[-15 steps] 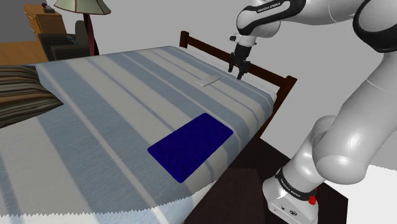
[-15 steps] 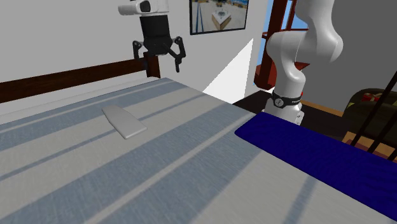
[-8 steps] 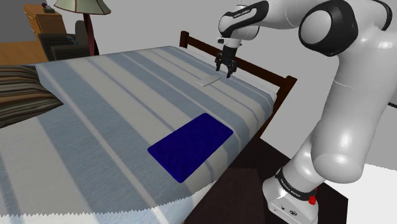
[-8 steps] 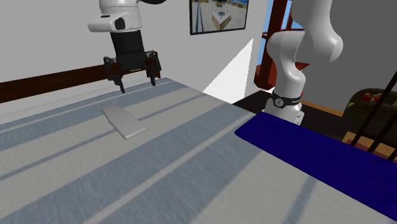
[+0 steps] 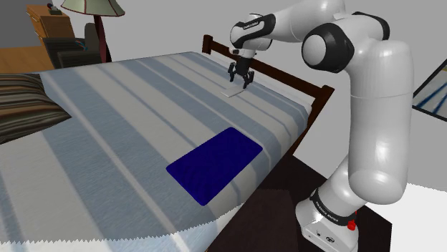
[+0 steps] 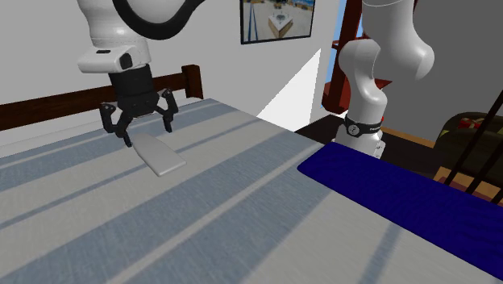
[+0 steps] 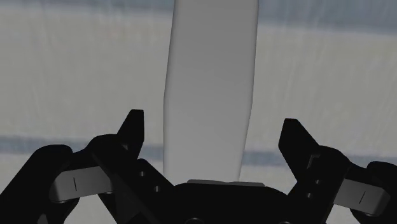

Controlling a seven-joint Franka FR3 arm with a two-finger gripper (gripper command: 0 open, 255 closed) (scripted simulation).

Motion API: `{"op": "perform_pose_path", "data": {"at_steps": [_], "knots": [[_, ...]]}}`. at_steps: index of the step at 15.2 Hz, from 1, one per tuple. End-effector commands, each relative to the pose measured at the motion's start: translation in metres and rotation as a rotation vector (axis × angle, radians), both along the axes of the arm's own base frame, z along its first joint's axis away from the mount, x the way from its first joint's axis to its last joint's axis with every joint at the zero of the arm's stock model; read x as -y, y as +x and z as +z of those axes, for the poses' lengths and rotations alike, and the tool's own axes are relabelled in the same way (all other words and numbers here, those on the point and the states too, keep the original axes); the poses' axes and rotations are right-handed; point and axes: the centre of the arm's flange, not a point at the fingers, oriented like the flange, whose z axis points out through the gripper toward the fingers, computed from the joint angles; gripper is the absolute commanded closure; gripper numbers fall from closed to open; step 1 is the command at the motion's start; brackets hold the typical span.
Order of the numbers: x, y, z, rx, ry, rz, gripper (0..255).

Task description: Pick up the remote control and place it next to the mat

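End effector [image 6: 148, 134] spread wide, pointing down over pale remote [image 6: 161, 160]

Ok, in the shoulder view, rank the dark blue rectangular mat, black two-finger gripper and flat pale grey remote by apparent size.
Largest: the dark blue rectangular mat, by far.
The black two-finger gripper comes next, and the flat pale grey remote is smallest.

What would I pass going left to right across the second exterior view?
Pale remote control → framed picture on the wall → blue mat.
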Motion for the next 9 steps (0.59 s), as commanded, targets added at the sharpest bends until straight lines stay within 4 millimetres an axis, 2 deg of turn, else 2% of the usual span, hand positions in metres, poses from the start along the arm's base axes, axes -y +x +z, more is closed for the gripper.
{"op": "perform_pose_path", "data": {"at_steps": [1,5,9], "knots": [[0.001,0.002,-0.01,0.001,0.0,0.006,0],[0.001,0.002,-0.034,0.001,0.0,0.006,0],[0.001,0.002,-0.034,0.001,0.0,0.006,0]]}}
